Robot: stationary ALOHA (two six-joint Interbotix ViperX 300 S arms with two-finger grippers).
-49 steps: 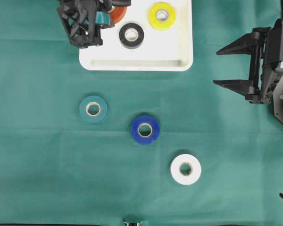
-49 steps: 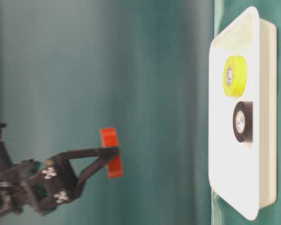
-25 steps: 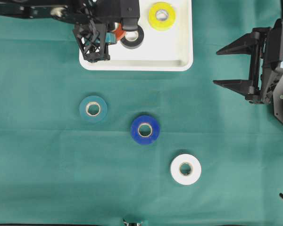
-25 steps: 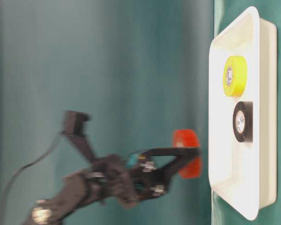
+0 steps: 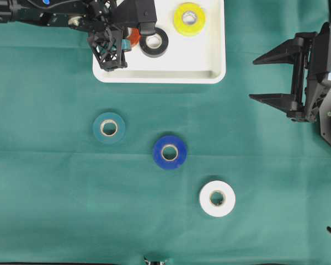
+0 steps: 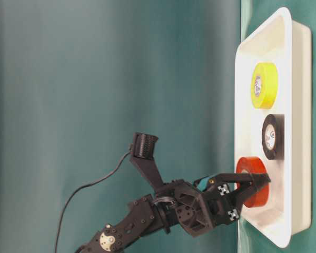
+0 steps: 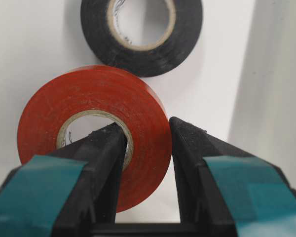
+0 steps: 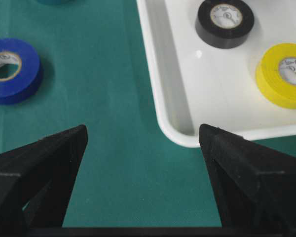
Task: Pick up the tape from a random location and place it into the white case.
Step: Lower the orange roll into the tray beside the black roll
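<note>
A red tape roll (image 7: 89,118) is pinched by my left gripper (image 7: 147,136), one finger through its hole and the other outside its rim. The roll (image 6: 253,179) sits within the rim of the white case (image 5: 160,77), close to the left end, right beside a black roll (image 5: 154,42). I cannot tell whether it touches the floor of the case. A yellow roll (image 5: 189,18) lies further along in the case. My right gripper (image 5: 265,80) hangs wide open over the green cloth to the right of the case, holding nothing.
On the green cloth in front of the case lie a teal roll (image 5: 109,127), a blue roll (image 5: 170,152) and a white roll (image 5: 217,198). The left arm (image 6: 163,211) reaches in over the case's left end.
My left gripper has carried the red roll down and forward into the case, beside the black roll. The right arm has not moved.
</note>
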